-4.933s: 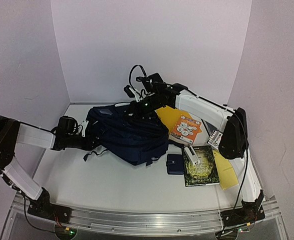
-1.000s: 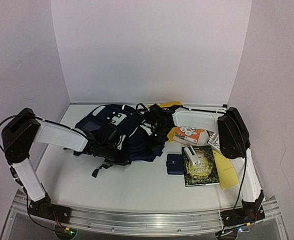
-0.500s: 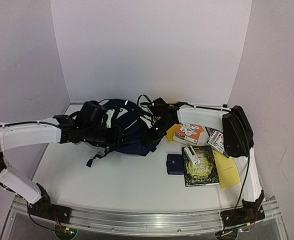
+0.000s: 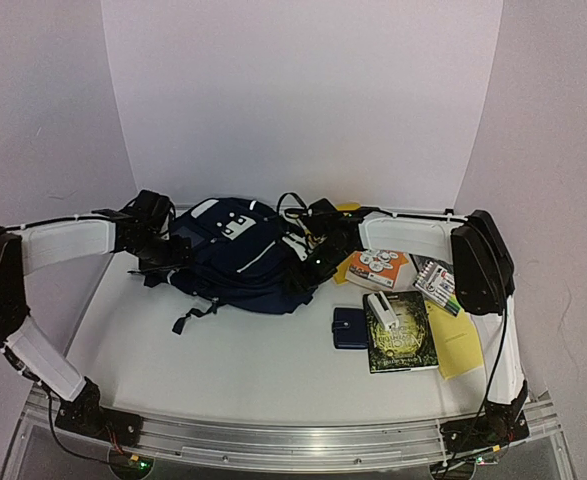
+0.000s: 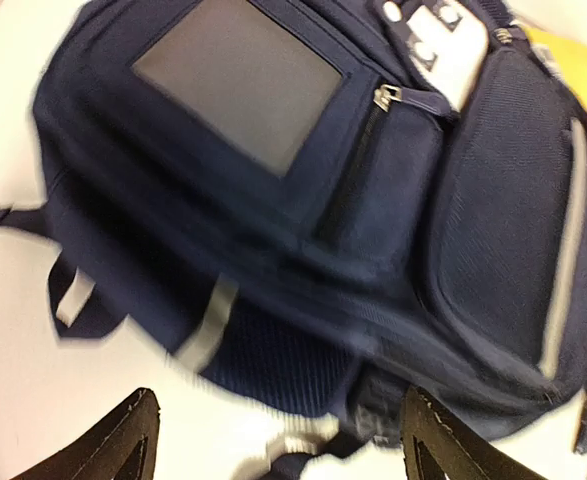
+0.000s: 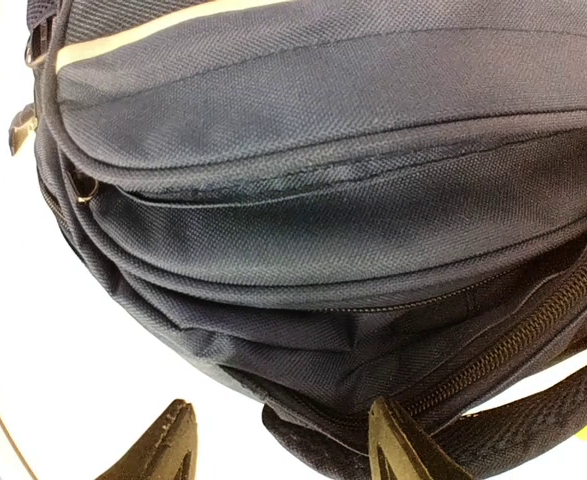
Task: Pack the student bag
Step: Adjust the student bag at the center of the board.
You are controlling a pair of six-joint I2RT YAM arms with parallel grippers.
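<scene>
The student bag [image 4: 238, 258], navy with thin white stripes and a white dotted patch, lies patch-up at the back middle of the table. My left gripper [image 4: 165, 258] is at its left edge. In the left wrist view the bag [image 5: 303, 200] fills the frame and the left gripper [image 5: 283, 452] stands open, its fingers either side of the bag's lower edge and a strap, gripping nothing. My right gripper [image 4: 310, 262] is at the bag's right end. There the bag's zipped seams [image 6: 323, 200] lie just beyond the open right gripper [image 6: 278, 450], a dark handle beside one finger.
Right of the bag lie an orange booklet [image 4: 378, 267], a marker pack [image 4: 435, 280], a dark green book [image 4: 401, 332] with a small white item [image 4: 380, 303] on it, a small navy wallet [image 4: 350, 327] and yellow paper [image 4: 455, 348]. White walls close in the back and sides.
Both grippers have opened and let go of the bag. The left arm has swung from over the bag to its left edge. The bag has shifted back and now rests patch-up.
</scene>
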